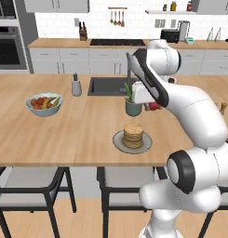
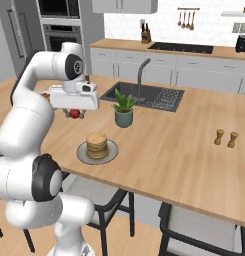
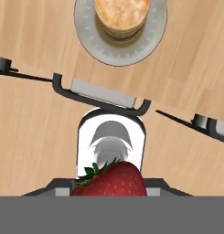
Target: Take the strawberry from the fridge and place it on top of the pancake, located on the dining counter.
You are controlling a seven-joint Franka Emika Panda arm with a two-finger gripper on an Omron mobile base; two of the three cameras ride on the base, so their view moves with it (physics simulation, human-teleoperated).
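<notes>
While the hand (image 2: 74, 114) grips the strawberry (image 3: 111, 179) above the surface (image 2: 169, 135), the pancake (image 2: 97, 144) sits nearby on its plate.

Glossy white arm (image 1: 194, 111) with dark joints.
Built of fat, rounded white segments, smooth and shiny, without visible cables. Ringed at each joint by a black band, with a broad black collar around the round elbow cap low down and another along the upper link. Topped by a boxy white hand block (image 2: 74, 97) with a small grey camera module on its side, ending in a gripper (image 2: 74, 114) with short dark fingers.
</notes>
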